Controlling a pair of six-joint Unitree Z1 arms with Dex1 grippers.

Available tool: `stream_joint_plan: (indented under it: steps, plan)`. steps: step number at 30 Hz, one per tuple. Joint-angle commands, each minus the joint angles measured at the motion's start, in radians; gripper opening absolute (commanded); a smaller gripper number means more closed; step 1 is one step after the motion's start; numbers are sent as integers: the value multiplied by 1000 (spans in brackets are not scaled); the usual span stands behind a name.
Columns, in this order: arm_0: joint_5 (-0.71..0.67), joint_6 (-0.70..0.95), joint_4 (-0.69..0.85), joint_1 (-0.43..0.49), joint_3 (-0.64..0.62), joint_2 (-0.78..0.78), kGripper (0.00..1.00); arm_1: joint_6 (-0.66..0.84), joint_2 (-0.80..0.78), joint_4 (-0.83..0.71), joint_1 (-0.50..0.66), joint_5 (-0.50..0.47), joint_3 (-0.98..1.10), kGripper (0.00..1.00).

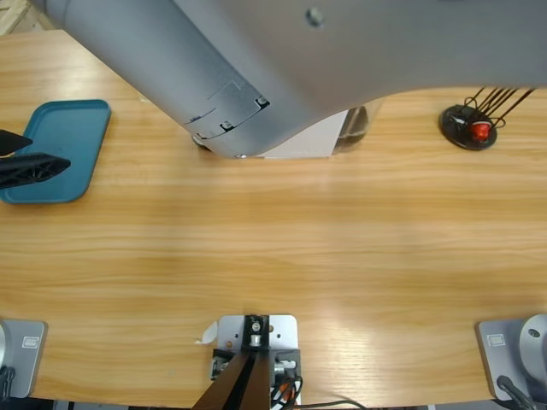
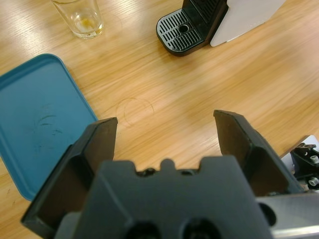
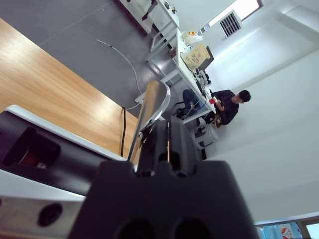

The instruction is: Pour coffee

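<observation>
- Where the high view looks down on the table (image 1: 273, 256), a large silver arm (image 1: 282, 60) spans the top and hides most of what stands beneath it
- Left gripper (image 2: 164, 129): jaws spread wide, nothing between them; hangs over bare wood just beside the tray; in the high view it enters at the left edge (image 1: 30, 164), over the tray
- Tray (image 2: 35, 119): teal, shallow, rounded corners, nothing lying in it; left end of the table (image 1: 55, 149)
- Glass (image 2: 79, 17): clear, upright on the table, beyond the tray and well apart from the coffee machine
- Coffee (image 2: 85, 22): only a thin amber trace at the bottom of the glass
- Coffee machine (image 2: 192, 22): black body, slotted black drip plate in front, white side panel; a white part shows under the arm (image 1: 299, 141)
- Right gripper (image 3: 159, 147): jaws drawn narrow, nothing between them, alongside a silver lever (image 3: 152, 107) rising from the machine's top
- Black wire rack on a round base, holding a red capsule: far right of the table
- Person (image 3: 227, 105): seated at a desk, room background
</observation>
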Motion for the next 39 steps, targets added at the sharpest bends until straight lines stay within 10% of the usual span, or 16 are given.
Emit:
stream_joint_plan:
  steps: [1, 39]
  plan:
    - [-11, 8, -9, -9, 40, -22, 830, 1, 111, 13, 25, 8, 8, 0]
    - [-12, 6, -9, -9, 41, -23, 830, 96, 220, 140, 25, 208, -30, 0]
